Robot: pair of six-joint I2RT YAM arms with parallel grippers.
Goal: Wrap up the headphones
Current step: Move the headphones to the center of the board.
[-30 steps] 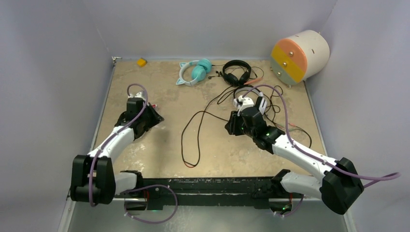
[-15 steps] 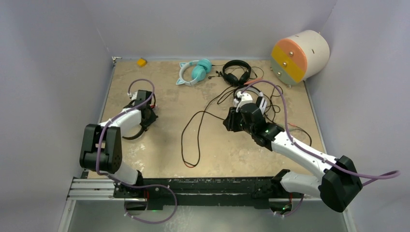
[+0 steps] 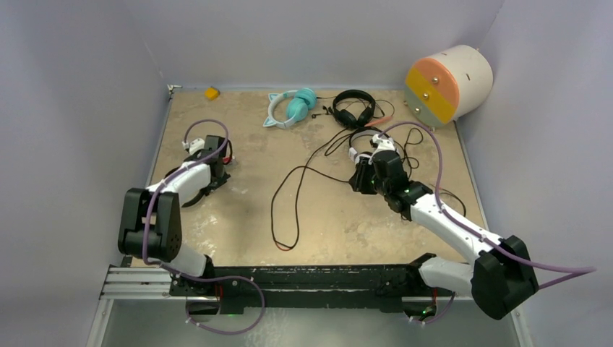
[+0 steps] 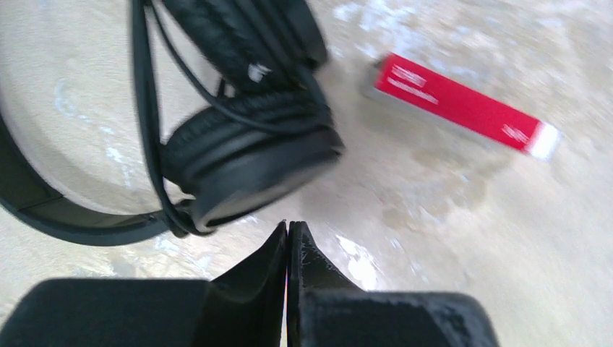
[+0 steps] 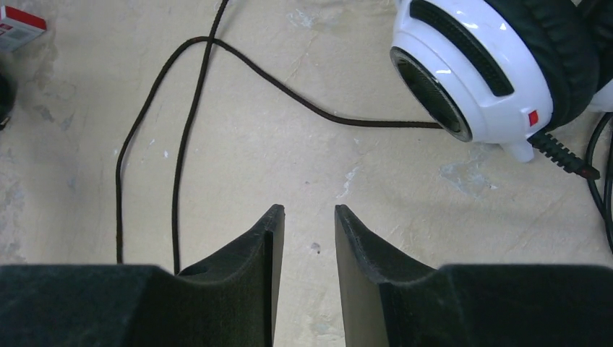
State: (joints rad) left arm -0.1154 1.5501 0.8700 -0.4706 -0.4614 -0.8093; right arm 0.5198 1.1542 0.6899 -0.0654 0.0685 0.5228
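Top view: four headsets on bench (image 3: 238, 231).

Teal headset (image 3: 290, 108) and black headset (image 3: 354, 107) side by side at upper middle, near back edge.

White headset (image 5: 491, 72) right of centre in top view, just above right pincer. In right wrist view at upper right, cup tilted, dark pad facing away.

Left headset (image 4: 246, 155), all dark, at left of top view beside left arm. In left wrist view: ear cups at upper left and centre, band curving down left edge, thin lead looped across cups.

Left pincer (image 4: 288, 230): shut tight, jaws pressed together, nothing between. Tips just below lower cup; contact not clear.

Right pincer (image 5: 309, 211): partly open, narrow gap, nothing in it. Bare bench under tips.

Cable (image 5: 181, 116): long black loop from white headset leftward, then down past left finger. In top view sprawled across centre, well apart from left headset.

Red stick (image 4: 463, 105), white-tipped, flat on bench at upper right of left wrist view, near left headset, not touching.

Yellow block (image 3: 211, 92) at upper left corner of bench.

Drum (image 3: 449, 84), cream with orange and yellow face, on its side at upper right.
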